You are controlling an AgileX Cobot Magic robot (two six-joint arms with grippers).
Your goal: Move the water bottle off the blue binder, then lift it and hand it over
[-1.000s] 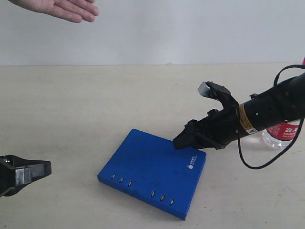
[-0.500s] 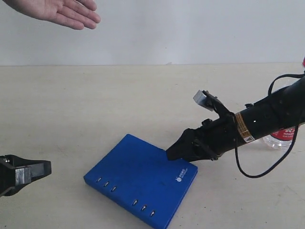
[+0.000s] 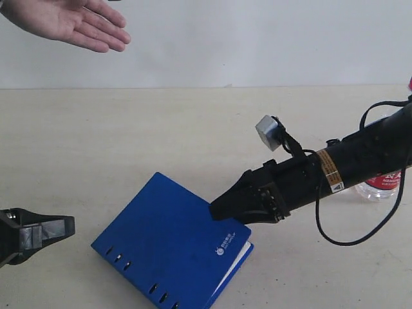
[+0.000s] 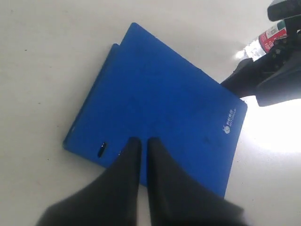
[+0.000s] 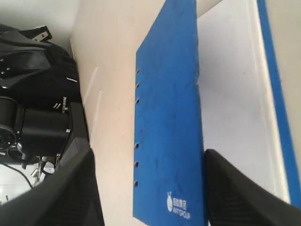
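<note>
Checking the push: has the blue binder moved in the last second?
Yes: the blue binder slid left and nearer the camera, away from the unmoved water bottle.

- The binder (image 3: 168,248) lies on the table (image 3: 129,129) in the lower middle of the frame, its slotted spine edge toward the bottom edge.
- The right gripper (image 3: 217,211) sits at the binder's upper right edge, just right of centre. In the right wrist view, the raised cover stands between its fingers.
- The water bottle (image 3: 380,185) stands at the right edge of the frame, behind the right arm and well apart from the binder.
- The left gripper (image 3: 61,226) is at the lower left edge, left of the binder and apart from it.
- A hand (image 3: 64,22) hangs in the upper left corner, above the table's far side.
</note>
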